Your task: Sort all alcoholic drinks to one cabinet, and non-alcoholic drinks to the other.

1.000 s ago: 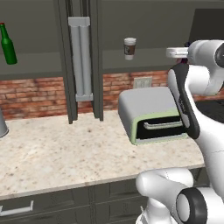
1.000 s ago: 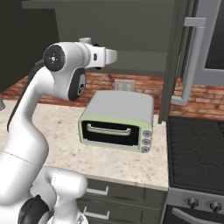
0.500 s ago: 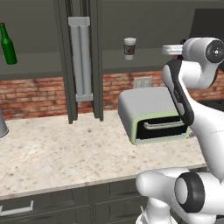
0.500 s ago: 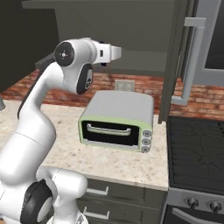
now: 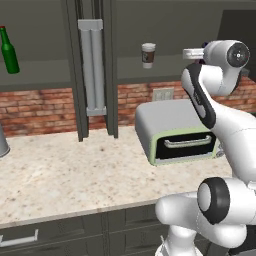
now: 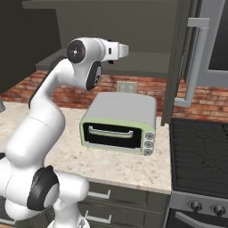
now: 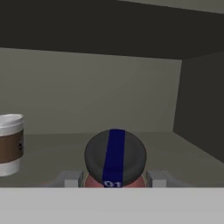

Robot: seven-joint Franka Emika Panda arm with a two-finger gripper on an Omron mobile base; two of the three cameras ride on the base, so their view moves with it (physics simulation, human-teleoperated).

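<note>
Small bottle (image 7: 115, 157): dark cap with a blue stripe, reddish body just visible beneath. It sat directly in front of the hand camera, between the two fingers (image 7: 70, 178).

Hand (image 7: 113, 177): clenched on the small bottle, one finger at each side of the body below the cap. Contact itself was hidden by the cap rim, but no gap was visible.

Reference landmark: toaster oven (image 5: 175, 132).

Toaster oven: grey top, pale-green front frame, dark door with a bar handle. It stood on the speckled surface (image 5: 75, 175), toward the right end, with its back close to the brick wall (image 5: 45, 105). In the right base view a black stove (image 6: 200, 151) lay just right of the oven.

Hand position: raised above the toaster oven, at about the height of the cabinet shelf, pointing into the open right cabinet (image 5: 165, 75).

Coffee cup (image 5: 148, 54): white lid, brown sleeve, upright on the right cabinet's shelf, above the toaster oven and slightly left of it. In the hand view it was a little farther in than the small bottle and not touching it.

Bar handles (image 5: 92, 70): two pale-grey vertical bars side by side, left of the toaster oven, between the two cabinets.

Green bottle (image 5: 8, 51): upright on the shelf of the left cabinet (image 5: 40, 67), well left of the toaster oven and higher.

Canister (image 5: 2, 142): grey, on the surface far left of the toaster oven, cut off by the frame edge.
</note>
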